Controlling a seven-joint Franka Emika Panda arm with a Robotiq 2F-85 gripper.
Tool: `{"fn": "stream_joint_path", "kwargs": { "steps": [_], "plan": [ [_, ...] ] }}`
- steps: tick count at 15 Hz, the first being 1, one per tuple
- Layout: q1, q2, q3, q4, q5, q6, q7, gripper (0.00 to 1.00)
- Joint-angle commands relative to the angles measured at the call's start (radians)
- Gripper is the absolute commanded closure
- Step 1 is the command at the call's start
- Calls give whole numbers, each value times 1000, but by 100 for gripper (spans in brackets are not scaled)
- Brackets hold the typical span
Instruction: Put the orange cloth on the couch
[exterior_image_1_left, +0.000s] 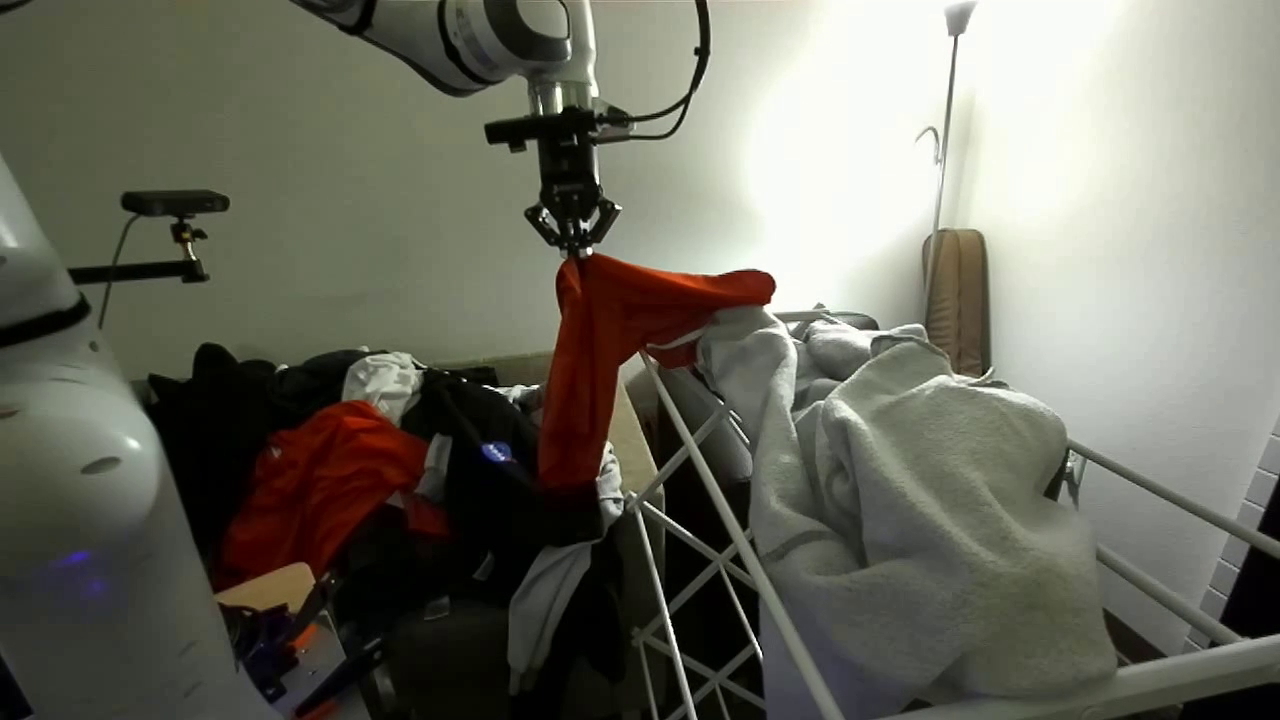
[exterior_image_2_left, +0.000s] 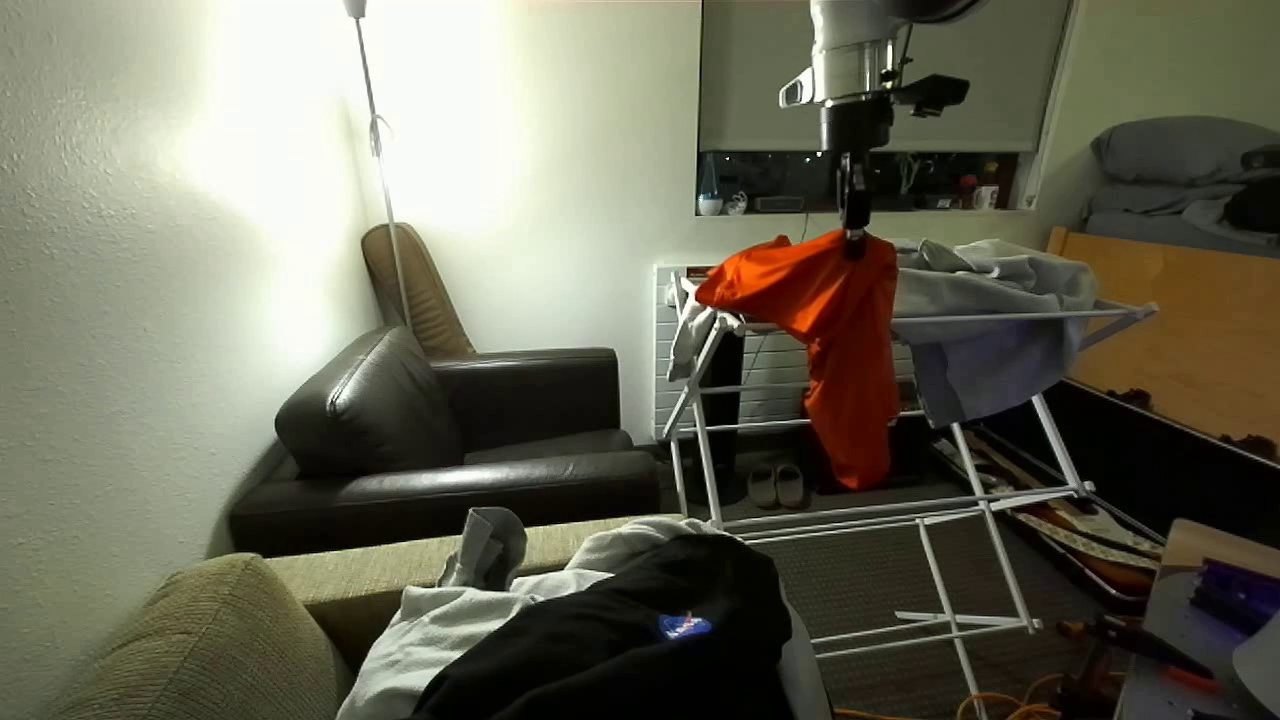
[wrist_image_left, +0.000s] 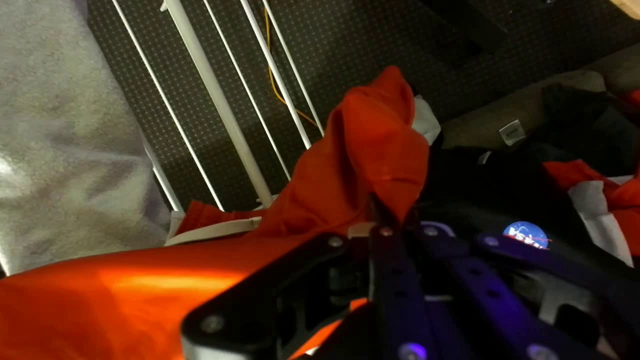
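I count two couches: one tan couch (exterior_image_2_left: 200, 630), carrying a heap of clothes (exterior_image_1_left: 460, 480), and one low, nearly black couch (exterior_image_2_left: 450, 490) beyond it. There is one white drying rack (exterior_image_1_left: 739, 535), with one big grey-white sheet (exterior_image_1_left: 940, 500) draped over it. In the heap I make out one red garment (exterior_image_1_left: 330, 480) and one black garment (exterior_image_2_left: 620, 655) bearing a single round NASA patch (wrist_image_left: 526, 235); the other dark and white pieces overlap too much for me to number. Further off there are two slippers (exterior_image_2_left: 763, 486) on the floor (exterior_image_2_left: 860, 585), one floor lamp (exterior_image_1_left: 958, 18), and one brown case (exterior_image_1_left: 965, 300) leaning behind the nearly black couch. At the edge of an exterior view I see one bench (exterior_image_2_left: 1215, 548) with tools (exterior_image_2_left: 1155, 643) on it.

Of the orange cloth (exterior_image_2_left: 845, 330) there is one, and I have it. My one hand (exterior_image_1_left: 575, 250) is closed, its fingertips pressed together on a bunched fold near the cloth's top. From that pinch one length drops nearly straight down just beside the rack, and in the wrist view its loose end shows beyond my fingertips. The rest stretches sideways to the end of the rack and reaches the sheet in an exterior view; whether it rests there I cannot tell.
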Motion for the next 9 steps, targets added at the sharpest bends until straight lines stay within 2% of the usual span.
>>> {"fn": "stream_joint_path", "kwargs": {
  "steps": [1, 9],
  "plan": [
    [17, -53, 16, -56, -22, 4, -27, 99],
    [66, -84, 54, -90, -18, -1, -40, 99]
  ]
}}
